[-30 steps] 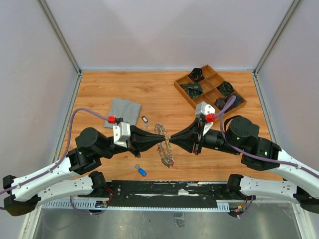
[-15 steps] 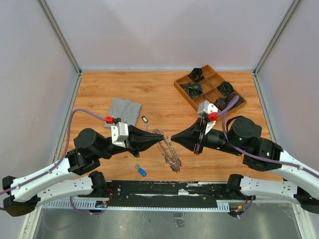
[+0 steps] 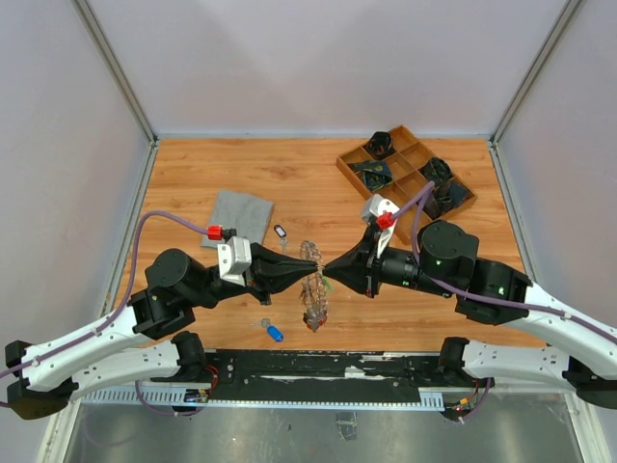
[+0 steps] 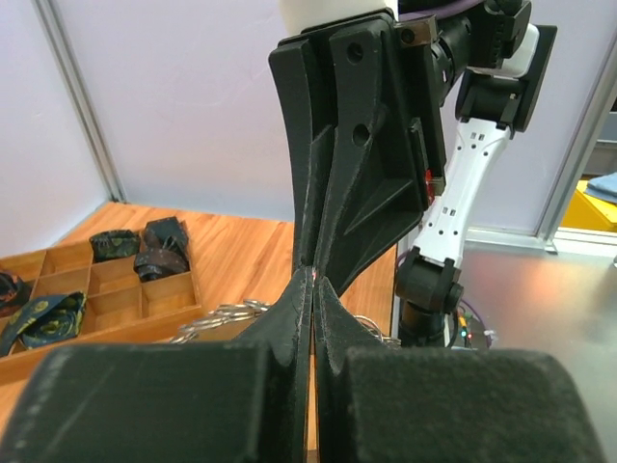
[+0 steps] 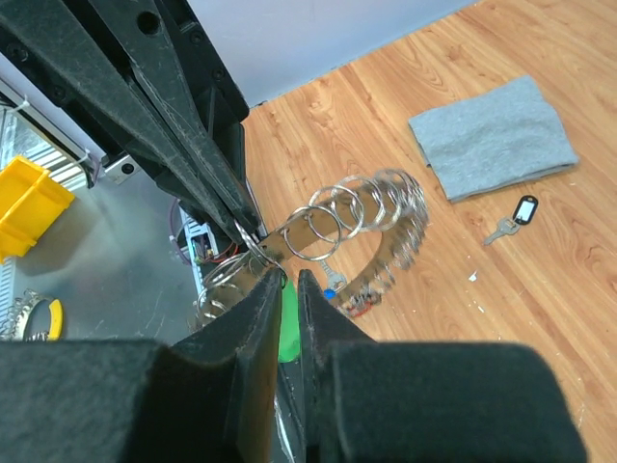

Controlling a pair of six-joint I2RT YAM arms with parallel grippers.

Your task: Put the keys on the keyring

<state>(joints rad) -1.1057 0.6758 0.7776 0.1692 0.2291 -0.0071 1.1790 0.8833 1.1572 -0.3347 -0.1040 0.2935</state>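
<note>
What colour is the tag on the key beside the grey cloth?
The tag is black; right wrist view.

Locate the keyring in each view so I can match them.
Top external: keyring at centre, just below where the arms meet.
Left wrist: its loops low, left of centre, behind the claw tips.
Right wrist: centre, a curved row of rings, beyond the green tag in the claw.
Shared landmark: left claw and right claw meeting tip to tip at the ring.

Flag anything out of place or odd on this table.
Two keys lie loose, off the keyring: a black-tagged key beside the grey cloth, a blue-tagged key near the front edge. Nothing looks spilled or damaged.
</note>
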